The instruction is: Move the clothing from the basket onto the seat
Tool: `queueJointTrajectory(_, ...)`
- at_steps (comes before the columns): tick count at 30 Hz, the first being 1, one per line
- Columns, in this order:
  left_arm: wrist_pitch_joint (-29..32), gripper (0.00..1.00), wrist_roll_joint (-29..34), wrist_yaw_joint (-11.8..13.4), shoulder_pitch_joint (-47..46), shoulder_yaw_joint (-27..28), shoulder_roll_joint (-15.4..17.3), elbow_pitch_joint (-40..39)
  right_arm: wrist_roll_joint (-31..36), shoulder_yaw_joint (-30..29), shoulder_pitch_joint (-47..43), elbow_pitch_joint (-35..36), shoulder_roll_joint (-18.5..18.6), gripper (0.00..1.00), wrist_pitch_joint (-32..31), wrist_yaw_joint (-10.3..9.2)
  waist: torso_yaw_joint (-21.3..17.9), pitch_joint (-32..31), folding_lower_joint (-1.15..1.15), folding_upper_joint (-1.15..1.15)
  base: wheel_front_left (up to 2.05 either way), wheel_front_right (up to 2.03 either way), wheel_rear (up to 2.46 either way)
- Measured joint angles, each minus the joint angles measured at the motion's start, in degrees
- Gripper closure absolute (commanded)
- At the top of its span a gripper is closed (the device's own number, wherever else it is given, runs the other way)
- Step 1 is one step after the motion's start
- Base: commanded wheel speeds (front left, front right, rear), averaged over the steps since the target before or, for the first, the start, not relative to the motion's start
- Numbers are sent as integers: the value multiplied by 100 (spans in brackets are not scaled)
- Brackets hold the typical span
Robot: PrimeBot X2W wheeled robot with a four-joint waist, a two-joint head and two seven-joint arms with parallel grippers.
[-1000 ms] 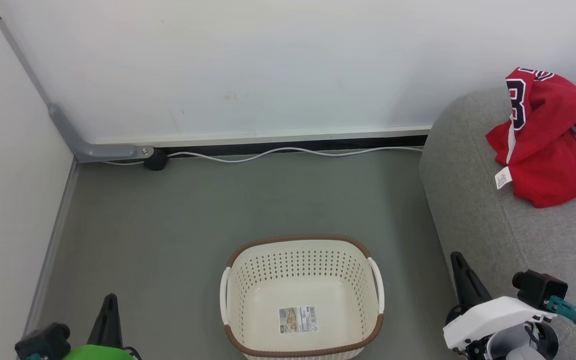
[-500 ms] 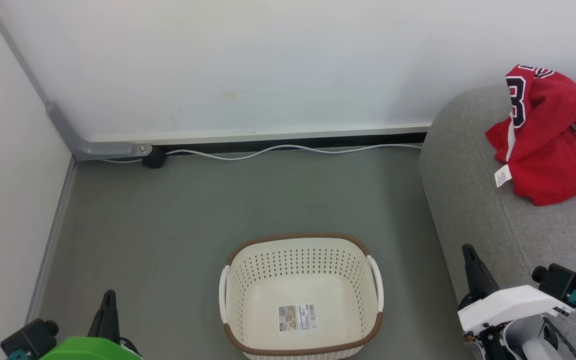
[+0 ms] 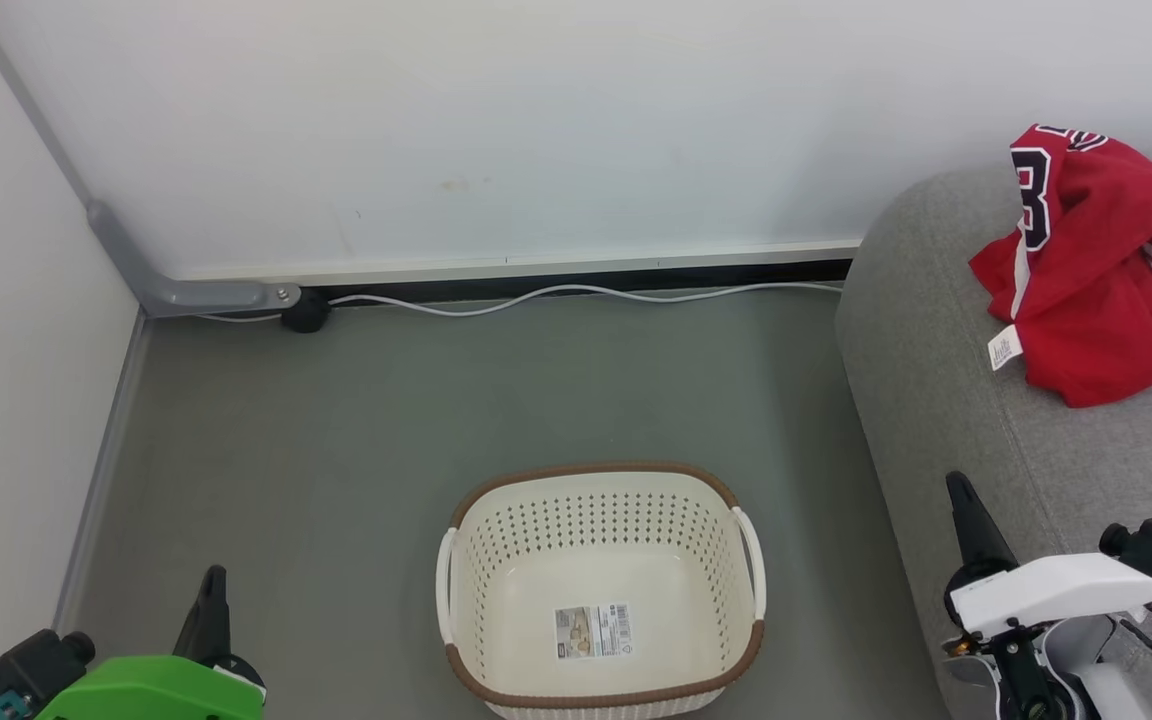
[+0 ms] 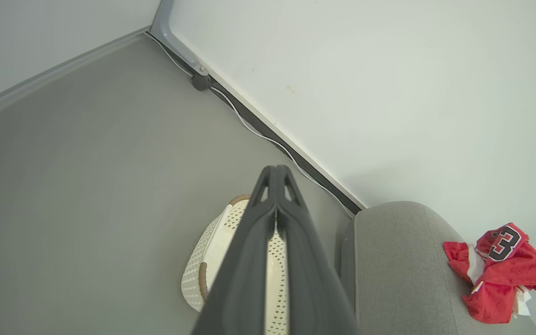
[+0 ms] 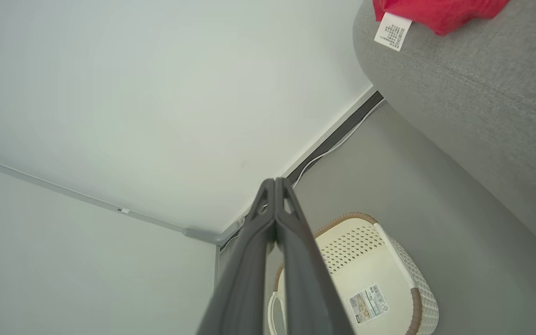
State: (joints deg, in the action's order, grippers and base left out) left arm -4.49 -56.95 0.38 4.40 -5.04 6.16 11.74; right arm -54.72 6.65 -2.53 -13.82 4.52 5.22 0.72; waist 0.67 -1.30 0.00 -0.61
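On the grey sofa (image 3: 936, 330) at right, crumpled red clothing (image 3: 1086, 300) of thin fabric with a white stripe, a black-and-white number and a dangling tag, cream perforated basket (image 3: 596, 525) on the floor (image 3: 336, 420), label sticker (image 3: 593, 632) inside, left gripper (image 3: 213, 578) and right gripper (image 3: 960, 492) both pinched closed, holding nothing

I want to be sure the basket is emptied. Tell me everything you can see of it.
The basket is cream-white plastic, oval-rectangular, with perforated walls, a brown woven-look rim and a white handle on each side. It stands upright on the grey floor, left of the sofa and apart from it. Nothing lies inside but a label sticker on its bottom. Only the floor touches it.
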Motion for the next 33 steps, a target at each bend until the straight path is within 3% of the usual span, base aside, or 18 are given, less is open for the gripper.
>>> queueJointTrajectory(33,641,100,-2270,-449,-467,541,-204,259,-2526,-744,348,-115,-21,100,-603,382,-44,95,0,0,0,0,0)
